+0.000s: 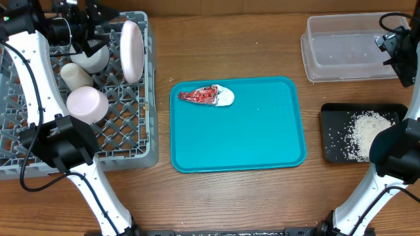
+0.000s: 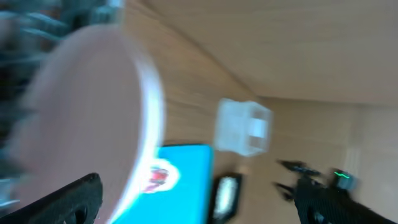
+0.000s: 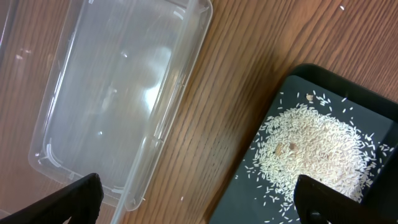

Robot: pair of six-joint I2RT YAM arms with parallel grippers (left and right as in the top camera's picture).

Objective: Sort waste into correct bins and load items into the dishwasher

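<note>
The grey dish rack (image 1: 131,141) at the left holds the large white plate (image 1: 132,51) standing on edge, the white cup (image 1: 75,75), the pinkish-white bowl (image 1: 87,103) and another bowl (image 1: 94,59) partly hidden by my arm. My left gripper (image 1: 88,29) is open over the rack's far side. The plate (image 2: 87,118) shows blurred beside its left finger, and nothing lies between its fingers (image 2: 196,208). The red wrapper with the napkin wad (image 1: 207,96) lies on the teal tray (image 1: 243,137). My right gripper (image 1: 394,49) is open and empty (image 3: 199,205) above the gap between the clear tub (image 3: 112,93) and the black tray (image 3: 249,186) that holds the rice (image 3: 311,149).
The clear tub (image 1: 341,49) stands at the back right and the black tray (image 1: 335,131) in front of it. A few stray grains lie on the wood between them. Both arm bases stand at the near table edge.
</note>
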